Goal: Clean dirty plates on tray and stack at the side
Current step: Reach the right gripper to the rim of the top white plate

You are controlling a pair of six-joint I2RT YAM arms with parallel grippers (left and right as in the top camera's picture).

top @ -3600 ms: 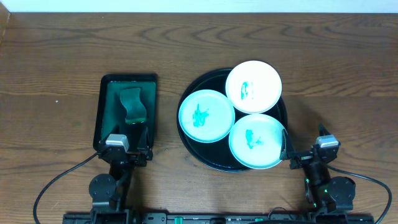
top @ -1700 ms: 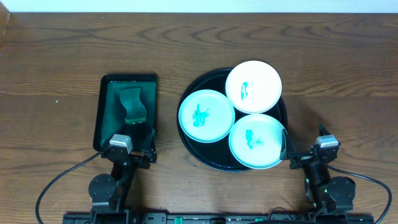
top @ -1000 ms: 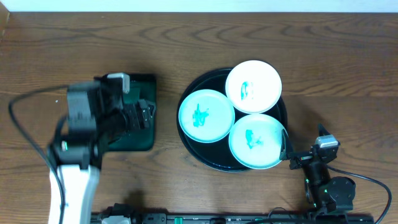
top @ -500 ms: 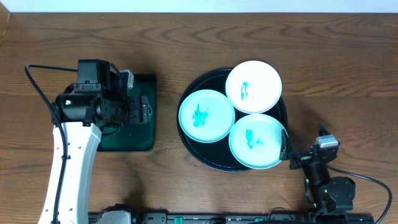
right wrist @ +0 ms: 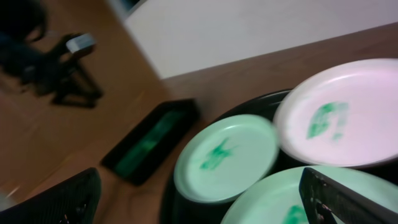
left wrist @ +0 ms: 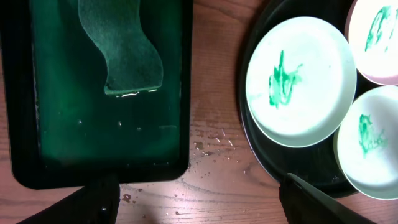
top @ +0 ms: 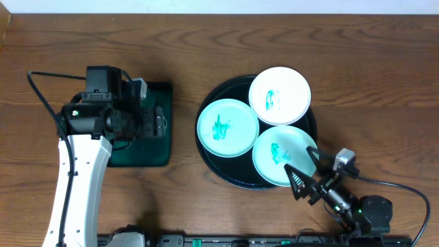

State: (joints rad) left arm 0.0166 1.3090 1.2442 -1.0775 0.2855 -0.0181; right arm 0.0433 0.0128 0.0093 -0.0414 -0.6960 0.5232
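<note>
Three plates lie on the round black tray (top: 209, 161): a white plate (top: 279, 95) at the back, a mint plate (top: 228, 127) at the left and a mint plate (top: 282, 155) at the front, each with a teal smear. My left gripper (top: 156, 123) hangs open and empty, high over the green rectangular tray (top: 137, 152). My right gripper (top: 305, 177) is open and empty, high over the front plate's near right edge. The left wrist view shows the left mint plate (left wrist: 301, 87) and the black tray (left wrist: 264, 149); the right wrist view shows the same plate (right wrist: 227, 155) and the white plate (right wrist: 348, 118).
A dark green sponge (left wrist: 121, 50) lies in the wet green tray (left wrist: 93, 137). Water drops spot the wood (left wrist: 211, 143) between the two trays. Bare brown tabletop (top: 370, 82) stretches right of the black tray and along the back.
My left arm rose from its rest at the front edge to above the green tray. In the last half second my right gripper swung left toward the front mint plate.
</note>
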